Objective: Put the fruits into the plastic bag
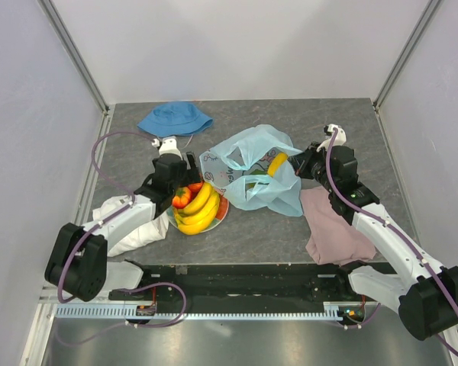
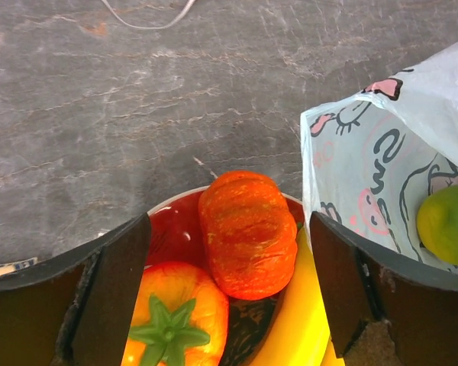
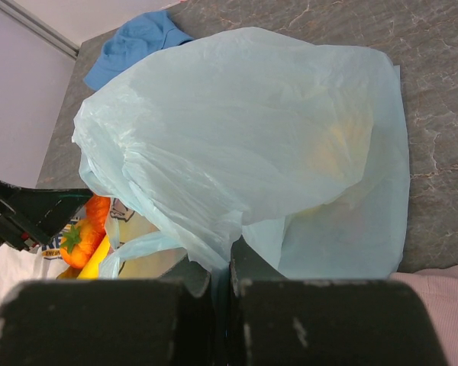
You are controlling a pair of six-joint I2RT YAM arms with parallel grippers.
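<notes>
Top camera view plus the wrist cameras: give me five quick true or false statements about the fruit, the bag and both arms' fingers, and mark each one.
1. The right fingers are pinched shut on the thin light-blue plastic bag. True.
2. The left fingers grip a banana. False: they are open above the red-rimmed plate, holding nothing.
3. One yellow banana is in the bag. True.
4. The plate is empty. False: a bunch of yellow bananas and orange-red fruits lie on it.
5. The blue fabric hat lies on the pink cloth. False: they are far apart.
</notes>
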